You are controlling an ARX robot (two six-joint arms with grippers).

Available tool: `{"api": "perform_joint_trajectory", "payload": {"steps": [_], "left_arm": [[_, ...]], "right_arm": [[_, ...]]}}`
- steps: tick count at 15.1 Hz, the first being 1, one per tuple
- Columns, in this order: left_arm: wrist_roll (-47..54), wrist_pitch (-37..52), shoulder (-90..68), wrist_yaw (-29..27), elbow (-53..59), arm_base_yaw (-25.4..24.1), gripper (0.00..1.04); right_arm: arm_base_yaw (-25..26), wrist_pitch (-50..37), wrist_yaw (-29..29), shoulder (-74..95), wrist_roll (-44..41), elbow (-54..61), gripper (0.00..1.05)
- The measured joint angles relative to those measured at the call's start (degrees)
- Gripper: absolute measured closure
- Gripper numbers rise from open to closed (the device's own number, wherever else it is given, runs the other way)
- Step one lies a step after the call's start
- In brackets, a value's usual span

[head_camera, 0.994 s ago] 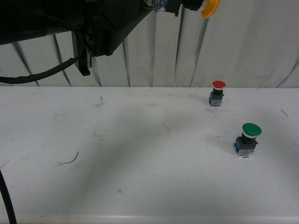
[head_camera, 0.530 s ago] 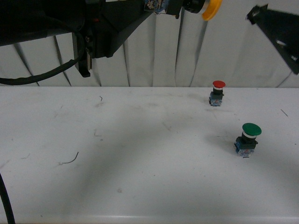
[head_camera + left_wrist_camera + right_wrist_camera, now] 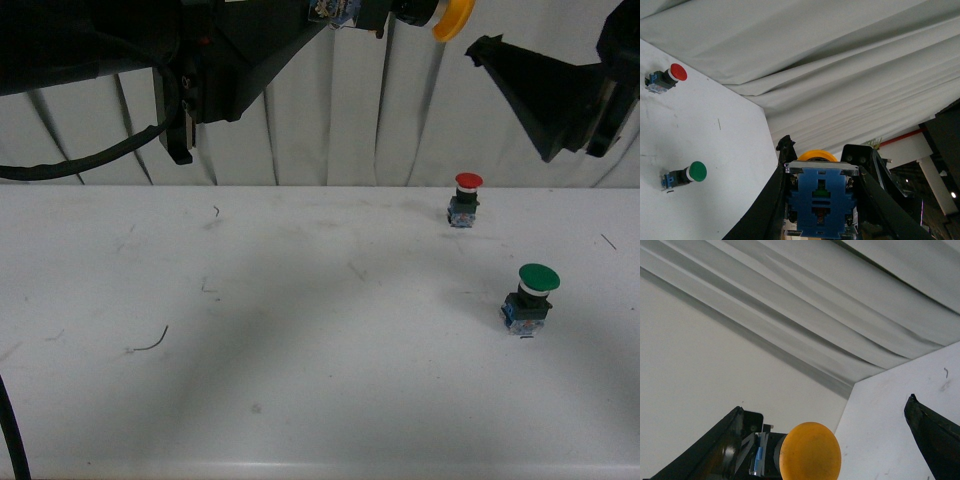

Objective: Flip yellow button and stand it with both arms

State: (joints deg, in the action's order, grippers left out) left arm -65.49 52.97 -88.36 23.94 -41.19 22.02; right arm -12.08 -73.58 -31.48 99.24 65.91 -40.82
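A: Yellow button [image 3: 452, 17], location?
B: Clamped by its blue base [image 3: 820, 200] in the left pincer [image 3: 822, 150], with the cap [image 3: 810, 452] jutting past the tips. Probably light, rigid, slick. Right pincer [image 3: 824, 407] gapes empty, facing the cap; grip it there.

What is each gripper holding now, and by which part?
The left gripper grips the yellow button by its blue base; the right gripper is open and holds nothing.
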Motion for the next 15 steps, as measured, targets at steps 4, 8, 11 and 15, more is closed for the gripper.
{"api": "perform_joint_trajectory", "payload": {"steps": [4,8,11,15], "left_arm": [[0.0,0.0,0.0,0.0,0.0,0.0,0.72],[0.0,0.2,0.0,-0.1,0.0,0.0,0.72],[0.0,0.4,0.0,-0.1,0.0,0.0,0.72],[0.3,0.0,-0.1,-0.4,0.0,0.0,0.72]], "right_arm": [[-2.5,-0.2,-0.7,1.3,4.1,-0.3,0.06],[-3.0,0.0,-1.6,3.4,11.3,-1.2,0.06],[-4.2,-0.1,-2.5,3.5,14.1,-2.5,0.1],[-5.2,-0.5,-3.2,3.5,14.2,-2.5,0.53]]}}
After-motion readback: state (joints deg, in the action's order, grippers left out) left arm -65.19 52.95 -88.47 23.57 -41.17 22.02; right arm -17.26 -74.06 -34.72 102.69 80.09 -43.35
